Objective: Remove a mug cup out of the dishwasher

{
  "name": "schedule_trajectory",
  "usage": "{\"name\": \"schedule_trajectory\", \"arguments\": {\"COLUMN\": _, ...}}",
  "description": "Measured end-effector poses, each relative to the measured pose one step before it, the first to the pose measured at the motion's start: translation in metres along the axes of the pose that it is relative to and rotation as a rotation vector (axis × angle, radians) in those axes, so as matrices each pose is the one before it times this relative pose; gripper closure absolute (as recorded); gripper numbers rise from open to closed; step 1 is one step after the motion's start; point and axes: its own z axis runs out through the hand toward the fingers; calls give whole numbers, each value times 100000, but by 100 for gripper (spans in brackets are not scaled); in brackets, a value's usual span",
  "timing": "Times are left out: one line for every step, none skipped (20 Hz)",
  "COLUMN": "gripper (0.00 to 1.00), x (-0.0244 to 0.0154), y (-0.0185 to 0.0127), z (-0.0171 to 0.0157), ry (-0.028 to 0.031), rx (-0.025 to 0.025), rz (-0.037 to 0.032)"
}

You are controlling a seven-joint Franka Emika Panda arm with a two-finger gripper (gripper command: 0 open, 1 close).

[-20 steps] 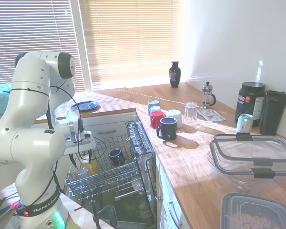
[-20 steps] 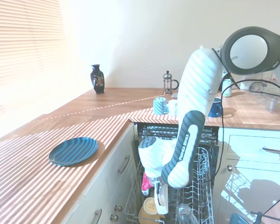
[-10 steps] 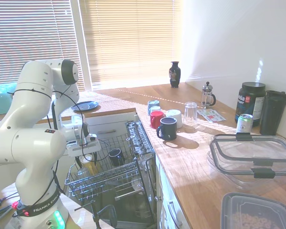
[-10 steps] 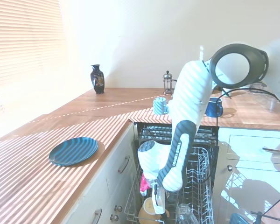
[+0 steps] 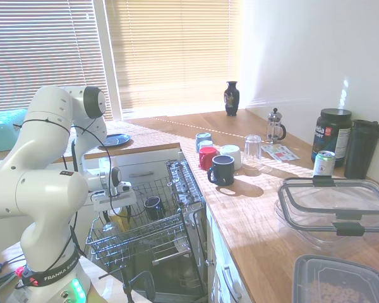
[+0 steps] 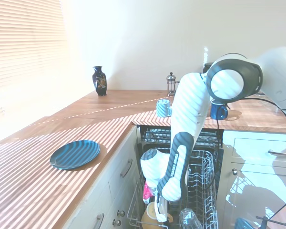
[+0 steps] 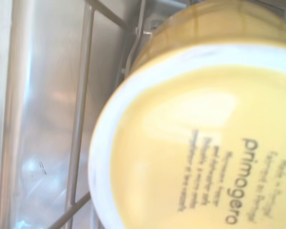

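Your claw [image 6: 160, 210] is down in the grey wire rack [image 6: 206, 177] of the open built-in dishwasher [image 5: 177, 252], right over the mustard-yellow cylindrical mug [image 6: 153, 215]. The claw stands wide open; you cannot tell whether it has hold of anything. The wrist camera fills with the mug's pale yellow base [image 7: 200, 143], printed "primogero", upturned against the rack wires. A small black mug [image 5: 153, 206] sits in the same rack, a red-pink item [image 6: 146, 192] just beside the yellow mug, and a clear glass [image 6: 190, 219] near it.
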Motion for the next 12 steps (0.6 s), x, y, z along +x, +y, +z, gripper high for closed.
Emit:
{"name": "schedule_trajectory", "arguments": {"gripper": 100, "x": 65, "y": -44, "z": -54, "ry": 15, "rx": 286, "rz": 331}}
{"name": "schedule_trajectory", "arguments": {"gripper": 100, "x": 62, "y": -135, "z": -88, "ry": 24, "rx": 433, "rz": 451}}
{"name": "schedule_trajectory", "arguments": {"gripper": 100, "x": 77, "y": -188, "z": -108, "ry": 136, "rx": 410, "rz": 182}}
{"name": "schedule_trajectory", "arguments": {"gripper": 100, "x": 16, "y": -207, "z": -77, "ry": 69, "rx": 391, "rz": 88}}
{"name": "schedule_trajectory", "arguments": {"gripper": 100, "x": -124, "y": -249, "z": 13, "ry": 116, "rx": 116, "rz": -359}}
{"name": "schedule_trajectory", "arguments": {"gripper": 100, "x": -160, "y": -313, "z": 124, "ry": 571, "rx": 347, "rz": -636}}
{"name": "schedule_trajectory", "arguments": {"gripper": 100, "x": -165, "y": -299, "z": 287, "ry": 979, "rx": 581, "rz": -634}}
{"name": "schedule_trajectory", "arguments": {"gripper": 100, "x": -162, "y": -162, "z": 451, "ry": 1050, "rx": 264, "rz": -443}}
{"name": "schedule_trajectory", "arguments": {"gripper": 100, "x": -66, "y": 132, "z": 519, "ry": 1043, "rx": -279, "rz": -21}}
{"name": "schedule_trajectory", "arguments": {"gripper": 100, "x": -51, "y": 139, "z": 473, "ry": 872, "rx": 20, "rz": 189}}
{"name": "schedule_trajectory", "arguments": {"gripper": 100, "x": -28, "y": 128, "z": 357, "ry": 517, "rx": 190, "rz": 494}}
{"name": "schedule_trajectory", "arguments": {"gripper": 100, "x": 9, "y": 147, "z": 249, "ry": 323, "rx": 132, "rz": 756}}
